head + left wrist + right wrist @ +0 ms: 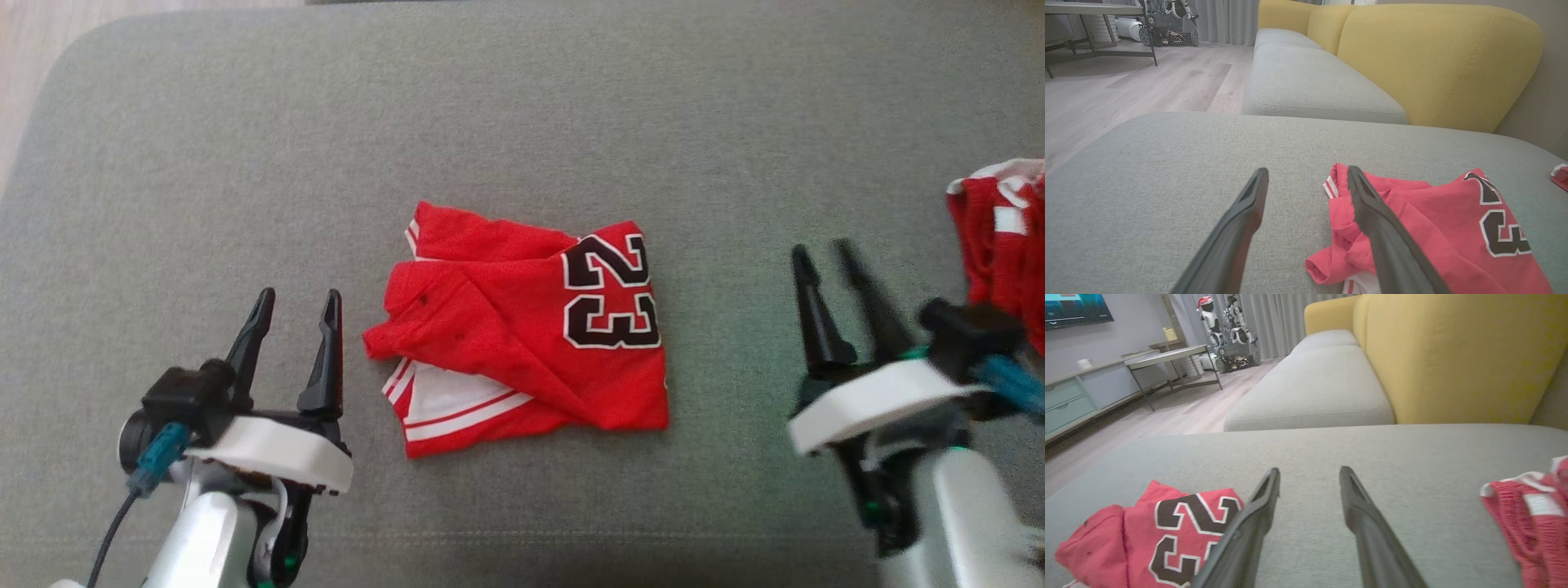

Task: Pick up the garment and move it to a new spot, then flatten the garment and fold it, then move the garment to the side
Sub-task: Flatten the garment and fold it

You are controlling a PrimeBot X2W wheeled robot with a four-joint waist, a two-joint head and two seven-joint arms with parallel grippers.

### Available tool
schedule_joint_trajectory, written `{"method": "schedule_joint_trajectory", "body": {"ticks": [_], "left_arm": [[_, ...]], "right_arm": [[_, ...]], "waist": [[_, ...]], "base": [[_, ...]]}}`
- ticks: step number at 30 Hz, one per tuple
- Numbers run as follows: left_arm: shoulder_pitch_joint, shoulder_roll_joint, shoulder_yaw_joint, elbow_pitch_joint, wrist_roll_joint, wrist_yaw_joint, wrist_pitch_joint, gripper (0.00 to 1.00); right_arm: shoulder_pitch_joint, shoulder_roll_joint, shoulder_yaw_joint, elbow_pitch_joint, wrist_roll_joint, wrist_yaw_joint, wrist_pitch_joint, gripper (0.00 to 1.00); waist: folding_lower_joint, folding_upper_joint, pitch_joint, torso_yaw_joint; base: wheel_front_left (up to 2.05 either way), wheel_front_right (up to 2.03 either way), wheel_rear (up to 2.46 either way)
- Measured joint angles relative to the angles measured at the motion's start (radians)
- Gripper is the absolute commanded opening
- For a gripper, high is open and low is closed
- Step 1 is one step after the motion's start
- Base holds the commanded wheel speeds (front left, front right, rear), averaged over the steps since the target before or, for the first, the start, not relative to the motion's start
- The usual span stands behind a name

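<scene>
The garment (522, 327), a red jersey with white trim and a black "23", lies folded in the middle of the grey cushion (522, 106). My left gripper (298, 296) hovers just left of it, open and holding nothing. In the left wrist view its right finger (1388, 237) crosses in front of the garment's (1437, 228) bunched left edge. My right gripper (820, 249) stands to the right of the garment, apart from it, jaws open on nothing. In the right wrist view the garment (1167, 526) lies to the lower left of the gripper (1309, 469).
A second red and white garment (1000, 237) lies bunched at the cushion's right edge, close to my right wrist. Beyond the cushion run another grey seat (1314, 81) and a yellow sofa back (1433, 61). Wooden floor (1147, 81) lies to the left.
</scene>
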Motion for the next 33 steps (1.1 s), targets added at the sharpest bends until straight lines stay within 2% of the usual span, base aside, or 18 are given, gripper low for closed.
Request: {"method": "schedule_joint_trajectory", "body": {"ticks": [5,6,12,19,22,28,33], "left_arm": [[-0.016,-0.002,-0.013,0.004,-0.002,-0.001,-0.001,1.00],[-0.016,-0.002,-0.013,0.004,-0.002,-0.001,-0.001,1.00],[-0.058,-0.013,-0.026,0.022,-0.003,-0.011,-0.010,1.00],[-0.082,-0.029,-0.041,0.044,-0.003,-0.026,-0.019,1.00],[-0.085,-0.033,-0.042,0.051,-0.003,-0.027,-0.021,1.00],[-0.086,-0.039,-0.043,0.062,-0.003,-0.028,-0.028,1.00],[-0.086,-0.040,-0.042,0.062,-0.003,-0.028,-0.029,1.00]], "right_arm": [[-0.070,0.000,0.175,0.093,0.057,0.000,0.006,0.00],[-0.070,0.000,0.175,0.093,0.057,0.000,0.006,0.00],[-0.189,0.000,0.403,0.267,0.161,0.000,-0.020,0.00],[-0.309,-0.002,0.476,0.495,0.249,0.000,-0.065,0.00],[-0.354,-0.003,0.541,0.561,0.299,0.000,-0.070,0.00],[-0.371,-0.005,0.691,0.571,0.412,0.000,-0.082,0.00],[-0.372,-0.010,0.778,0.557,0.459,0.000,-0.081,0.00]], "waist": [[0.0000,0.0000,0.022,0.029],[0.0000,0.0000,0.022,0.029],[0.0000,0.0000,0.049,0.079],[0.0000,0.0000,0.079,0.133],[0.0000,0.0000,0.087,0.143],[0.0000,0.0000,0.086,0.145],[0.0000,0.0000,0.080,0.132]], "base": [[0.00,0.00,0.00],[0.00,0.00,0.00],[0.00,0.00,0.00],[0.00,0.00,0.00],[0.00,0.00,0.00],[0.00,0.00,0.00],[0.00,0.00,0.00]]}}
